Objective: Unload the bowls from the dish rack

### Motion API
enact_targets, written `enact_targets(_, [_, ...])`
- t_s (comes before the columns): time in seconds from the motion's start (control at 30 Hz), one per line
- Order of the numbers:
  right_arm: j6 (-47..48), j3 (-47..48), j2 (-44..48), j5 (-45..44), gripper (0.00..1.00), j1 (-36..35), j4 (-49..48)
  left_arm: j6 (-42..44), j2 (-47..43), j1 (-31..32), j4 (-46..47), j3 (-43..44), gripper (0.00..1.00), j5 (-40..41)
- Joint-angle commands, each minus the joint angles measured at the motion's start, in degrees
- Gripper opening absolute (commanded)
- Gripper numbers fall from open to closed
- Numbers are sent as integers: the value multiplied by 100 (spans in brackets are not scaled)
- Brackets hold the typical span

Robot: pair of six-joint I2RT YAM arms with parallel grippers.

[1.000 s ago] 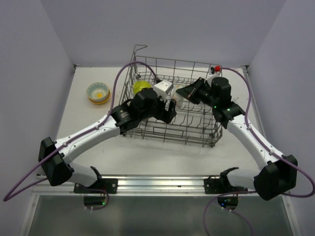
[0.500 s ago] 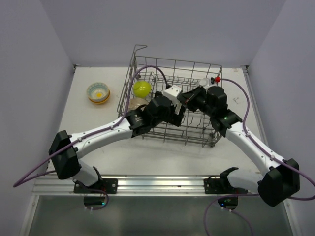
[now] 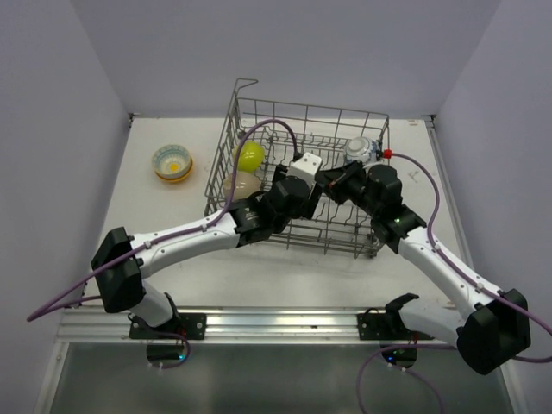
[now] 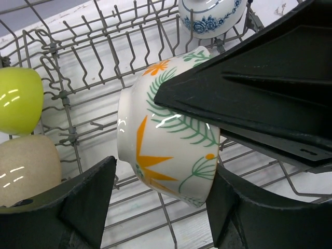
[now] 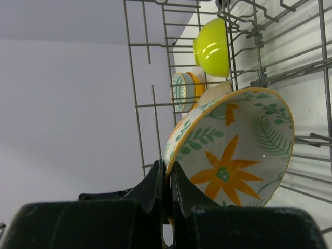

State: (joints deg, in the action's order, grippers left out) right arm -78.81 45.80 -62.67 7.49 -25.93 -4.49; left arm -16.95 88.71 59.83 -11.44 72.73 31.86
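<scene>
pale lilac walls point(image 3: 285, 43) close in a white table point(image 3: 155, 250). the rack point(image 3: 321, 110) takes up the far middle of it, and both arms reach in over its near side, the left arm point(image 3: 190, 233) from the left and the right arm point(image 3: 440, 259) from the right, with the wrists close together above the tines.

three bowls are in the rack. the lime bowl point(image 3: 251, 156) and the beige bowl point(image 3: 241, 184) sit at the left end, the blue bowl point(image 3: 360, 151) is at the far right corner, and the floral bowl point(image 5: 233, 150) is held up over the middle, tipped on its side. a stack point(image 3: 172, 162) of two more bowls stands on the table, well left of the rack.

the right gripper point(image 5: 167, 168) is pinched tight on the floral bowl's rim, one finger inside and one outside. the left gripper point(image 4: 163, 179) is spread wide with nothing in it, its fingers either side of that same bowl. i can't tell if they touch it.

the hold is the weak spot. it's a thin pinch on a glazed rim, so the bowl could pivot or slip as it's moved. its lower edge is clear of the tines, but a snag there would twist it loose. the grippers are also crowded, so if the left one closes it could knock the right finger or shove the bowl out.
</scene>
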Motion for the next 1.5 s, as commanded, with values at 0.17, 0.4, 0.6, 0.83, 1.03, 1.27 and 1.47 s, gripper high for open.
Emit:
enact_targets(0.17, [-232,-45,18,122,0,-8,-641,394,129,-16,520,39,42,672])
enact_targets(0.4, [-153,-45,-34,104,1,-8,-579,500,200,-16,476,-66,2,1024])
enact_targets(0.6, [-161,-141,-166,122,24,-8,-658,622,200,-24,520,-101,0,1331])
enact_targets(0.83, [-144,-159,-113,8,53,0,-430,535,366,-269,222,-39,0,1693])
enact_targets(1.03, [-83,-282,-8,-36,56,18,-377,306,174,-1096,-24,-83,0,973])
enact_targets(1.27, [813,-229,370,-10,62,255,71,176,-511,-2018,-130,197,0,-160])
enact_targets(1.47, [1192,-546,546,25,63,273,159,-63,-1266,-3091,-420,575,0,-1532])
